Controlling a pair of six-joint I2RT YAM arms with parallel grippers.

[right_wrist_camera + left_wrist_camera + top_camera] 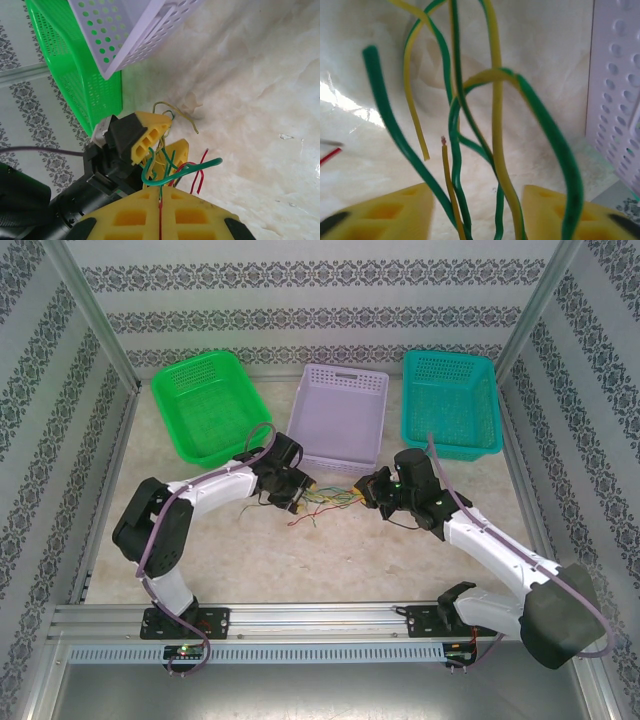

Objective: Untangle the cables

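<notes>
Cables [333, 498], thin green, yellow and red ones, run in a loose bunch between my two hands. They hang over the pale marbled desk [330, 570], just in front of the lilac basket [340, 415]. A green basket [205, 405] stands to the left of the lilac one and a teal basket [450, 400] to the right.

My left hand [300, 495] meets the bunch from the left and my right hand [368, 490] from the right, the two near each other.

In my left wrist view my yellow fingers [380, 215] stand spread. Green and yellow strands rise through the gap between them, crossing and looping over one another, and none is pinched. One yellow strand ends in a bare tip just above the gap. The lilac basket's perforated wall is at the right edge, and a red strand [330, 156] lies on the desk at the far left.

In my right wrist view my fingers [130, 217] are pressed together, with a red strand caught in the seam between them. A green strand curls out just above that seam. A few red ends trail toward the desk beside it.
</notes>
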